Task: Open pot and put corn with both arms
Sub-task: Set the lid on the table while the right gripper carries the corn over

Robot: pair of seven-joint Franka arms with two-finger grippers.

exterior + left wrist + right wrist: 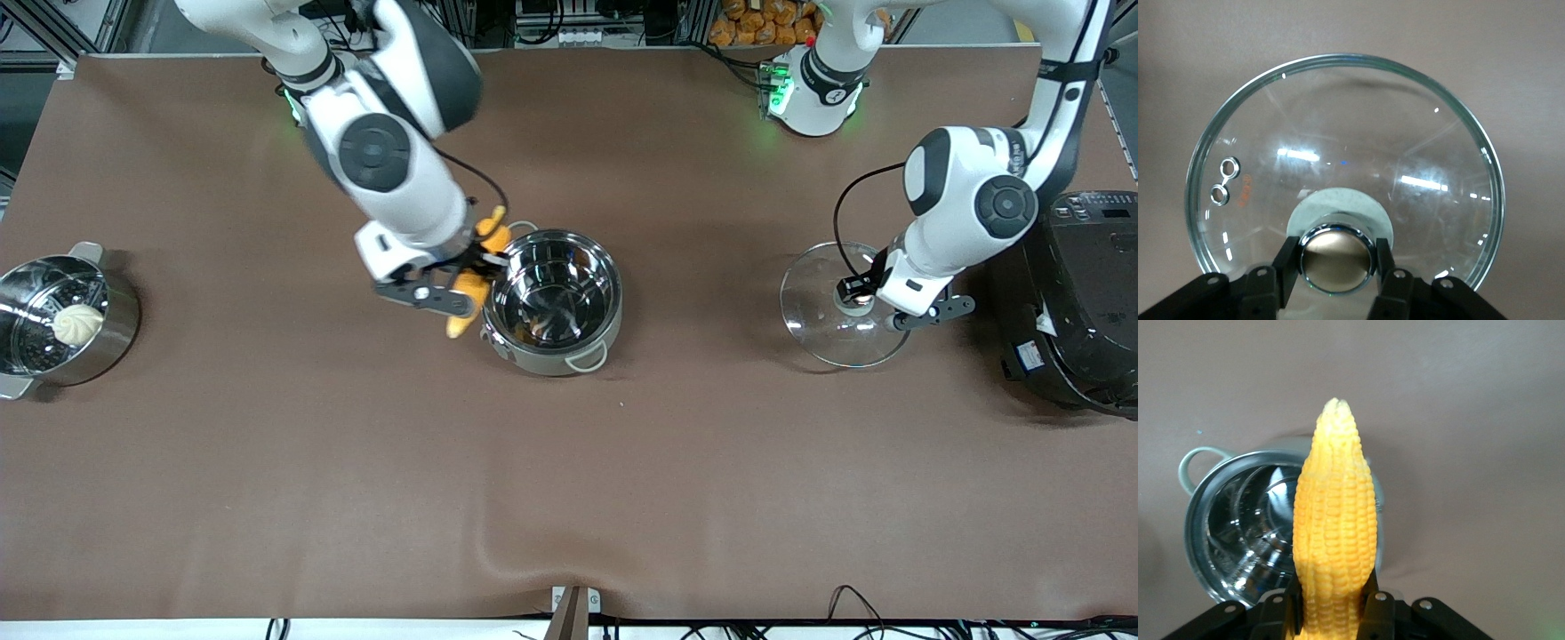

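The shiny steel pot stands open mid-table, with nothing in it; it also shows in the right wrist view. My right gripper is shut on the yellow corn and holds it well above the table, right beside the pot's rim on the side toward the right arm's end. In the right wrist view the corn points out from the gripper over the pot's edge. My left gripper is shut on the metal knob of the glass lid, which is held above the table toward the left arm's end.
A steel steamer pot with a white bun stands at the right arm's end. A large black rice cooker stands beside the lid at the left arm's end. The brown cloth has a fold nearer the front camera.
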